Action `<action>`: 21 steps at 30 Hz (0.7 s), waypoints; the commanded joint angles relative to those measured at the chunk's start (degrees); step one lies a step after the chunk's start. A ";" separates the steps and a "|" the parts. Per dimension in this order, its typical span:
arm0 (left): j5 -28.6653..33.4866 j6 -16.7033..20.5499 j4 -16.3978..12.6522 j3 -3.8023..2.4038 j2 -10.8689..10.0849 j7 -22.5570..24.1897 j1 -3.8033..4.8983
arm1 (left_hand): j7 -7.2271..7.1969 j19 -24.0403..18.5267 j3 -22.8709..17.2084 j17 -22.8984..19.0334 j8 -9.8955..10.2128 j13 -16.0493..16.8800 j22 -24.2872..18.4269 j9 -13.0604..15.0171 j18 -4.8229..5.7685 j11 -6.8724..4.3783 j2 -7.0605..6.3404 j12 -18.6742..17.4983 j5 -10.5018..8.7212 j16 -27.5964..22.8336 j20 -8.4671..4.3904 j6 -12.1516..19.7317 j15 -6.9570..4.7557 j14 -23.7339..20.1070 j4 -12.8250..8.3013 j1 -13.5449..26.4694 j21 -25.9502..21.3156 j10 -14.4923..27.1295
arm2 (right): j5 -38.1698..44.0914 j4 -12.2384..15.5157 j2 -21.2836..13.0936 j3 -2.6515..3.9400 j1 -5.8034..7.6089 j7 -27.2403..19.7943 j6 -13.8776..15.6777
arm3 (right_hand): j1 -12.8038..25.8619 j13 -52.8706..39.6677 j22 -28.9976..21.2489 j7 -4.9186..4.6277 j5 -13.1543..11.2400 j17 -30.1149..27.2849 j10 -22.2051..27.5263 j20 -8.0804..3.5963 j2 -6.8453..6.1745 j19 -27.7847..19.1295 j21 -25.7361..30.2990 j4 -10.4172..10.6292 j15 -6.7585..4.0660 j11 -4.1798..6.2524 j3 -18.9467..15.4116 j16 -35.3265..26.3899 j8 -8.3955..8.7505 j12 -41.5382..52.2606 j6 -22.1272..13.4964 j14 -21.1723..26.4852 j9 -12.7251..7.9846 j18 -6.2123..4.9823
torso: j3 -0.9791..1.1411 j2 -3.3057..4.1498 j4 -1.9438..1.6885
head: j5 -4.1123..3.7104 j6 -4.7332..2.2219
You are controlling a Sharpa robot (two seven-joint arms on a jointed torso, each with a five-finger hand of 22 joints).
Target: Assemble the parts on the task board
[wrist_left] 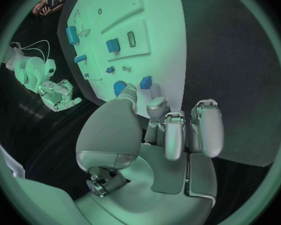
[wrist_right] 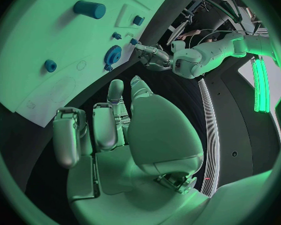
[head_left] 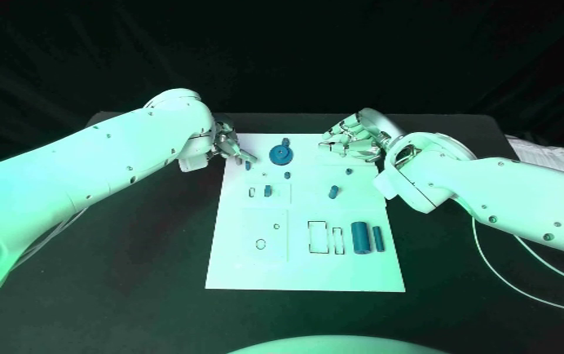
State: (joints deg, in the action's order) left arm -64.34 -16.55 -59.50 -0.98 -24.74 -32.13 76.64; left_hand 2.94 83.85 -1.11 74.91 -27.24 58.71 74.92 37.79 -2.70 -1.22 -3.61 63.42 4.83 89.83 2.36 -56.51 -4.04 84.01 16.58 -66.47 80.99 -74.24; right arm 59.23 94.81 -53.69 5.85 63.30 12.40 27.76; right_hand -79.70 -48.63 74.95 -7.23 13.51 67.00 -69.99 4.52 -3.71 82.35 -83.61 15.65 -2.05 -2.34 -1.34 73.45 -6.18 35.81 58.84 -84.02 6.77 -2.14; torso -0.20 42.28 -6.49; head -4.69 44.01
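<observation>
The white task board (head_left: 306, 248) lies in the middle of the black table. A blue gear (head_left: 281, 155) sits near its far edge, and two small blue parts (head_left: 269, 190) (head_left: 334, 190) lie mid-board. Two blue cylinders (head_left: 361, 237) lie side by side at the near right. My left hand (head_left: 231, 146) hovers by the board's far left corner, fingers loosely bent, holding nothing. In the left wrist view the left hand (wrist_left: 172, 130) has the gear (wrist_left: 120, 87) just past its thumb. My right hand (head_left: 353, 138) hangs by the far right corner, fingers apart and empty; the right wrist view shows this hand (wrist_right: 109, 125) and the gear (wrist_right: 112, 55).
Black table surrounds the board (wrist_left: 153, 30) on all sides. White cables (head_left: 494, 244) trail over the table at the right, under my right arm. Outlined recesses (head_left: 317, 236) mark the board's near half.
</observation>
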 commanded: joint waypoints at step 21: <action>0.91 -0.58 0.71 0.25 1.00 -0.36 0.00 | -0.37 0.84 -0.04 15.09 -1.30 0.52 6.88 1.00 0.17 -0.14 2.05 0.73 0.20 0.17 -0.49 -0.01 -0.57 5.99 -0.19 -1.25 0.85 -0.83 | 0.12 0.01 0.10 -0.01 -0.13 -0.16 -0.91 | -0.21 0.14 5.01 -0.09 -0.08 0.01 0.29 0.02 0.41 -0.19 0.35 -0.10 0.20 0.01 -0.25 -0.31 0.32 -0.37 -0.39 -1.67 0.10 -0.61 | -0.04 -0.03 0.03 | 0.01 0.14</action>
State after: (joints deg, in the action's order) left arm -63.99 -16.74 -58.84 -0.73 -23.96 -32.41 76.63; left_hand 2.95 84.05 -1.11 74.90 -28.35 59.16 74.91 38.73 -2.71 -1.24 -2.04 63.81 4.83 89.83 2.15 -56.51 -4.09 84.07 16.58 -67.61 81.67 -74.64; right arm 59.18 94.76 -53.64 5.84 63.23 12.40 27.60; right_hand -79.70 -48.54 74.93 -7.23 13.51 67.00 -70.01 4.52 -3.71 82.35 -83.61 15.65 -2.05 -2.36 -1.34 73.45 -6.18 35.81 58.84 -84.02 6.82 -2.14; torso -0.21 42.22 -6.47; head -4.70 44.09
